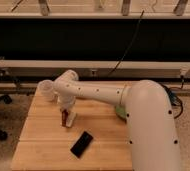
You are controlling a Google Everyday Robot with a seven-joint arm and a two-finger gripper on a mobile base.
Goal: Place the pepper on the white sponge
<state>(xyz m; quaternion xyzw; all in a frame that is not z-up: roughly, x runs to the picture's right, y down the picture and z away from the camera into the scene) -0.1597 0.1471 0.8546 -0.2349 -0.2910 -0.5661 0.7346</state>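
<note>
Gripper: pointed down over the left half of the wooden worktop, nearer the far edge than the near one; half open and opening, the pepper still between the fingers.

Pepper: dark red, upright between the fingers, lower tip at or just above the worktop surface; contact with the surface not discernible.

White sponge: off-white block, immediately right of the pepper, touching or nearly touching it, partly covered by the gripper from above. Pepper not lying on top of the sponge; beside its left edge.

White arm: reaching from the large white segment at the right edge of the worktop, running leftward across the far half to a bend near the far left corner, then dropping to the gripper.

White cup: near the far left corner, just left of the arm's bend.

Black phone: flat, diagonal, toward the near edge, nearer than the gripper and a little right of it, apart from pepper and sponge.

Green object: toward the right edge, mostly hidden behind the arm; only a pale green sliver visible.

Black cable: hanging against the dark panel beyond the far edge.
</note>
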